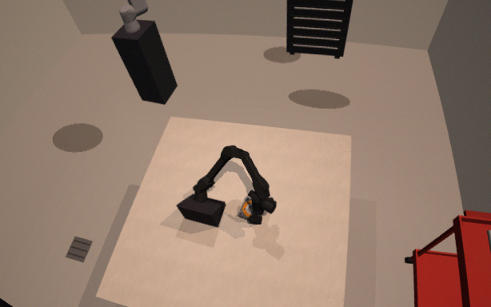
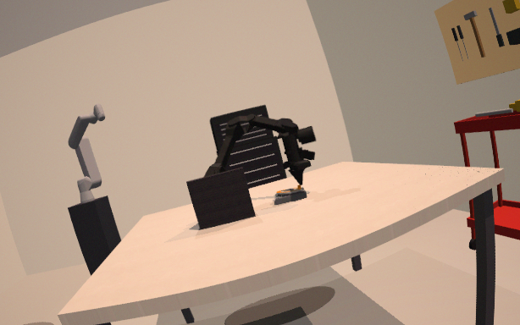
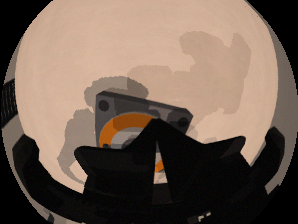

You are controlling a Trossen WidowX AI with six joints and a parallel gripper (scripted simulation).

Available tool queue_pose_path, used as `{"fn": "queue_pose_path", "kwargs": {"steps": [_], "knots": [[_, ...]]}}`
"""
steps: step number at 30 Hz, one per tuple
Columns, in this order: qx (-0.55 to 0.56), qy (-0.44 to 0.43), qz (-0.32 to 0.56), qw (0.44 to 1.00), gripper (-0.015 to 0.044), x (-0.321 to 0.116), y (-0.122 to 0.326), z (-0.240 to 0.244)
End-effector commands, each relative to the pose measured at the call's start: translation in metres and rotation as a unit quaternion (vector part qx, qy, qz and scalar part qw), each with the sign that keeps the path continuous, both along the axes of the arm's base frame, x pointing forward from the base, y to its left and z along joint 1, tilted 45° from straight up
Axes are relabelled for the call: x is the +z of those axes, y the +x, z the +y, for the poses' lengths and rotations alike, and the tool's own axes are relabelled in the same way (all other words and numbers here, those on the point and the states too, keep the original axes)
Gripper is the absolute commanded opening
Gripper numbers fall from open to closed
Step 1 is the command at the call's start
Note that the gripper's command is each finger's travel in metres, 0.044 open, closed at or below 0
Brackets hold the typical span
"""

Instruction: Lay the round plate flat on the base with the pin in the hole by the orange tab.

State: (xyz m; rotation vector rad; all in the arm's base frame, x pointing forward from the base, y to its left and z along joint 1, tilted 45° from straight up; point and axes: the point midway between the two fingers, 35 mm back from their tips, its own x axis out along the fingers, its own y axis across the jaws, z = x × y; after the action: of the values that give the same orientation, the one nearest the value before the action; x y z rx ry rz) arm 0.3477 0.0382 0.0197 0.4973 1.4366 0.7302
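Note:
The dark grey square base [image 1: 241,215] [image 2: 290,200] [image 3: 102,121] lies on the table. The round plate with its orange ring [image 1: 245,209] [image 3: 131,121] sits on top of it. The orange tab [image 2: 299,186] stands up at the plate's right side in the exterior view. My gripper [image 2: 301,184] [image 3: 156,123] is shut with nothing held between its fingers. Its tips are right at the tab's top and look to be touching it, though a small gap cannot be ruled out. In the wrist view the fingers cover the tab and much of the plate. Pin and hole cannot be made out, nor the plate's exact tilt.
The arm's dark mounting block [image 1: 201,209] [image 2: 222,199] stands left of the base on the pale table [image 1: 296,256] [image 2: 220,258]. A red cart [image 1: 436,276] [image 2: 487,123], a grey arm on a pedestal [image 1: 145,64] [image 2: 91,233] and a black cabinet [image 1: 318,29] stand away from the table.

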Motion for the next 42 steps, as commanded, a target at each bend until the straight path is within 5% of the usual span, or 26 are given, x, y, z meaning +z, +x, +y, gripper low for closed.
{"fn": "queue_pose_path", "kwargs": {"steps": [1, 42], "knots": [[0.003, -0.002, 0.008, 1.0, 0.0, -0.007, -0.007, -0.002], [0.003, -0.003, 0.008, 1.0, 0.0, -0.02, -0.026, -0.021]]}}
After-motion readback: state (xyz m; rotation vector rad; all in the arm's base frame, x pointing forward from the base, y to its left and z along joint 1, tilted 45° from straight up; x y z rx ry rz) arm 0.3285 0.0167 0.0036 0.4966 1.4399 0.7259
